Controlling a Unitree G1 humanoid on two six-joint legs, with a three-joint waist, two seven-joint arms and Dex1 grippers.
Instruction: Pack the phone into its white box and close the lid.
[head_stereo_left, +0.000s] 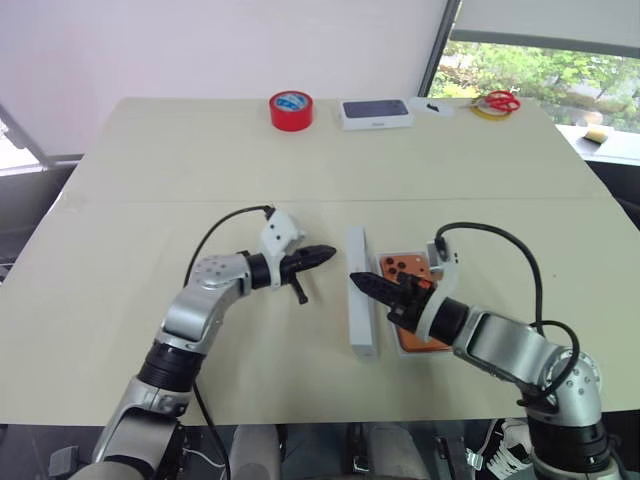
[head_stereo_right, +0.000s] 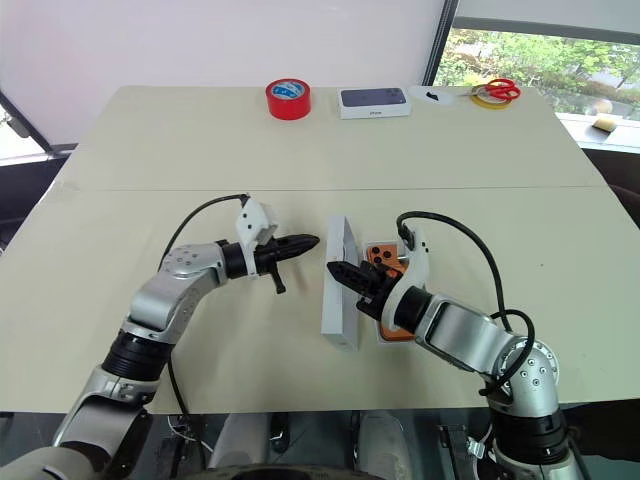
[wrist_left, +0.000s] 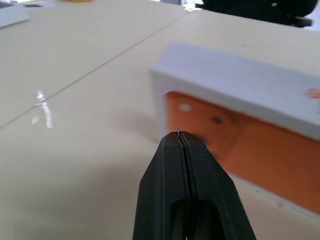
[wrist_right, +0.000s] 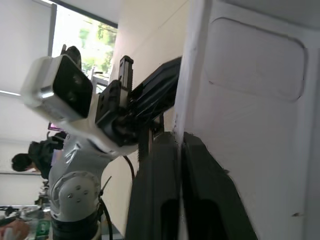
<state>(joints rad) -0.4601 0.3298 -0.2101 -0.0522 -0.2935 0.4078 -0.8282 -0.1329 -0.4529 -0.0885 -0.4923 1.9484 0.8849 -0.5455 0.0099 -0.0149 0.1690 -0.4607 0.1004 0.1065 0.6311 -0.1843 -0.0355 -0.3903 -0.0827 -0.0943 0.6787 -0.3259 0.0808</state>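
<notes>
While the lid (head_stereo_right: 339, 283), light and stiff, stands on edge, the right gripper (head_stereo_right: 338, 270) pinches its rim; left gripper (head_stereo_right: 305, 241) closed, empty.

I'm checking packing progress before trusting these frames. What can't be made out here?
- The phone: its middle is hidden by the right pincer and arm in both eye views.
- The white box: mostly covered by the phone and arm.
- The lid: the right wrist view doesn't settle whether the pincer grips it.
</notes>
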